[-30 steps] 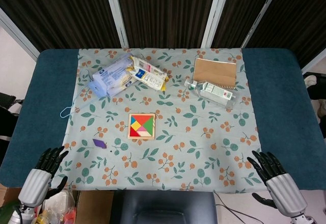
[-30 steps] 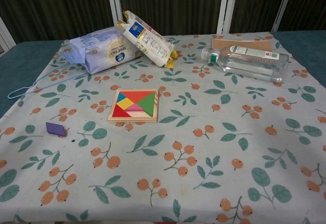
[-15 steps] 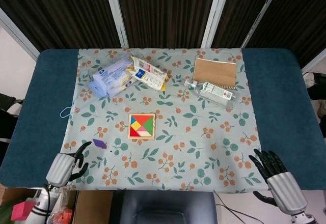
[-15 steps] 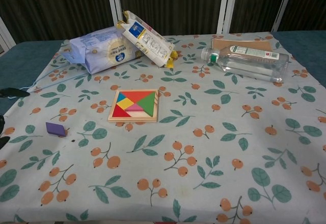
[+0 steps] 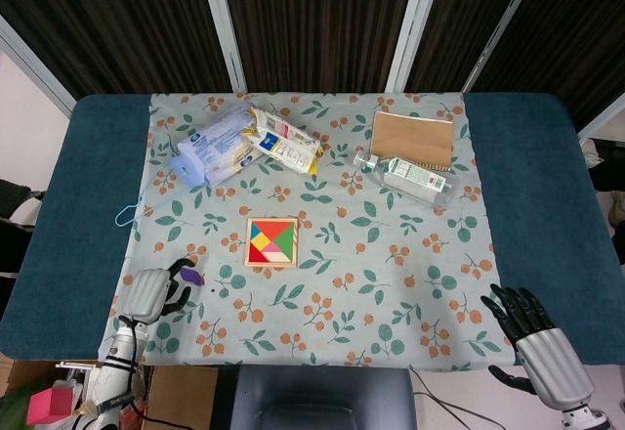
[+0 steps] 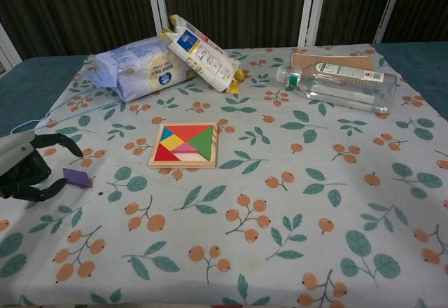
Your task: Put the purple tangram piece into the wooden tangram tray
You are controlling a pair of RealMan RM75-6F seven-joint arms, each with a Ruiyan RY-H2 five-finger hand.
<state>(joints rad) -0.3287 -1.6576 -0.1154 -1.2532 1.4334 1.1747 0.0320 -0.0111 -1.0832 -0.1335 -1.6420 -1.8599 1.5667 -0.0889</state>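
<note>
The purple tangram piece (image 5: 193, 278) (image 6: 77, 177) lies flat on the floral cloth, left of the wooden tangram tray (image 5: 271, 242) (image 6: 184, 145), which holds several coloured pieces. My left hand (image 5: 155, 293) (image 6: 26, 167) is just left of the purple piece, fingers spread around its near side; a fingertip looks close to it, but nothing is gripped. My right hand (image 5: 535, 335) hangs open off the table's front right edge, seen only in the head view.
Two snack bags (image 5: 244, 142) (image 6: 161, 59) lie at the back left. A clear plastic bottle (image 5: 408, 177) (image 6: 341, 84) and a brown box (image 5: 412, 138) sit at the back right. A thin blue cord (image 5: 127, 213) trails at the cloth's left edge.
My left hand has come down from the front left edge and moved right, up to the purple piece. The right hand has stayed put. The piece and tray have not moved.
</note>
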